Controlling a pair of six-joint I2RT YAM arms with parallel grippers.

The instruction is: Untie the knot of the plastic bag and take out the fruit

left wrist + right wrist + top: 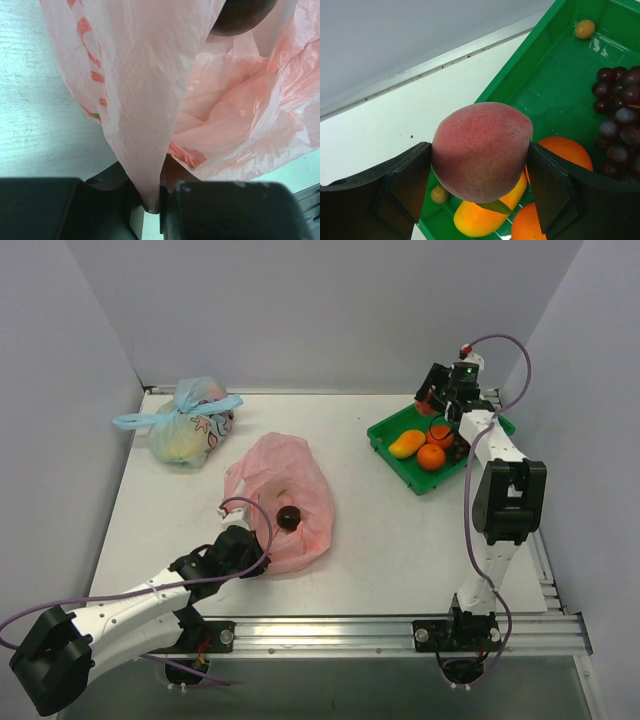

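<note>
The pink plastic bag (pixel 285 485) lies crumpled mid-table with its mouth open; no knot shows. A dark round plum (pixel 289 517) sits in it, and it also shows in the left wrist view (pixel 240 15). My left gripper (pixel 247 552) is at the bag's near edge, shut on a fold of the pink film (pixel 150 165). My right gripper (pixel 436 398) is shut on a pink-red peach (pixel 482 150) and holds it above the green tray (pixel 392 430). The tray holds a mango (pixel 406 444), two oranges (pixel 431 457) and purple grapes (pixel 617 125).
A second bag with a light-blue tie (pixel 185 430) and pastel contents lies at the back left. Two small tan fruits (pixel 585 29) lie in the tray. Grey walls close the table on three sides; a metal rail runs along the near edge.
</note>
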